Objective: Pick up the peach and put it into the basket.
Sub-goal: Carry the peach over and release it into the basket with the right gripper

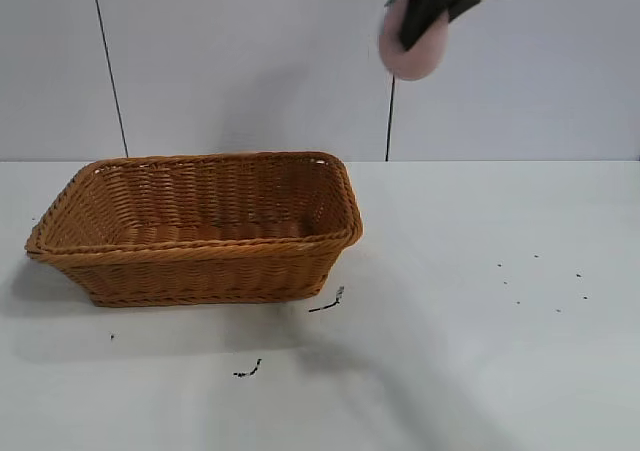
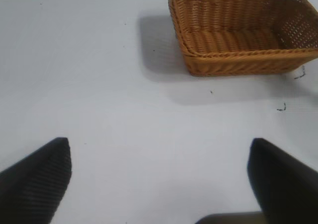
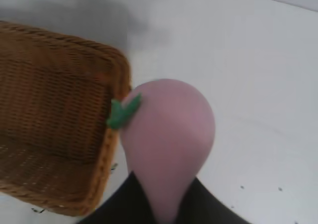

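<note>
Matt, smooth pink skin on the peach pinched between my right gripper fingers, which look like dull black plastic. A little green leaf on it looks felt-like. At centre left of the exterior view, the basket is rough woven wicker, orange-brown with a faint sheen. The table is smooth, matt white. My left gripper fingers look finely ribbed, matt black.

Pink peach aloft (green leaf), wicker basket empty

Bright even light, soft shadows beside the basket, peach motion-blurred, close wrist views soft
</note>
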`<state>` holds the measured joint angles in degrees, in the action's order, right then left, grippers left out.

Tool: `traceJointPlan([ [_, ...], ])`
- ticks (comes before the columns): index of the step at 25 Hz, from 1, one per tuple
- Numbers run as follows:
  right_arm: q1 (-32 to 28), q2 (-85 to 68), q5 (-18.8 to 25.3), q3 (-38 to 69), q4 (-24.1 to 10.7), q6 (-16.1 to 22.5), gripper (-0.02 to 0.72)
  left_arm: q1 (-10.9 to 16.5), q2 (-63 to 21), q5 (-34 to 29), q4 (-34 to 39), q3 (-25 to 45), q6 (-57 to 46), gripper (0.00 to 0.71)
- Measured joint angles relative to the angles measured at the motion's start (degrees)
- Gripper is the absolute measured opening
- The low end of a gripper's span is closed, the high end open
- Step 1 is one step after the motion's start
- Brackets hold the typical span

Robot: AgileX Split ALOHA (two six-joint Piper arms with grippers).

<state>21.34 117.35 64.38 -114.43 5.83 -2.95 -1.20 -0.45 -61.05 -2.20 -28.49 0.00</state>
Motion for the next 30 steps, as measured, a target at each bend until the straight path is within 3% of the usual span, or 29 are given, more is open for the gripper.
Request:
traceJointPlan([
  [4,4.8,2.0,-2.1,-0.1,0.2,0.0,-0.008,0.0,0.0,0.0,0.0,0.0,0.0,0.693],
  [9,11.4,6.7,-8.8,-0.2,0.5,-0.2,-0.008,0.0,0.0,0.0,0.0,0.0,0.0,0.693],
  [16,12.7,15.9,-18.1,-0.2,0.3,-0.2,-0.008,0.0,0.0,0.0,0.0,0.0,0.0,0.693],
  [21,12.7,20.6,-19.7,-0.2,0.3,-0.2,-0.001,0.0,0.0,0.0,0.0,0.0,0.0,0.693],
  [24,12.7,21.3,-19.7,-0.2,0.3,-0.2,0.120,0.0,0.0,0.0,0.0,0.0,0.0,0.693],
  [28,12.7,21.3,-19.5,-0.2,0.3,-0.2,0.531,0.0,0.0,0.0,0.0,0.0,0.0,0.693],
  [30,12.7,21.2,-19.3,-0.2,0.3,-0.2,0.637,0.0,0.0,0.0,0.0,0.0,0.0,0.693],
])
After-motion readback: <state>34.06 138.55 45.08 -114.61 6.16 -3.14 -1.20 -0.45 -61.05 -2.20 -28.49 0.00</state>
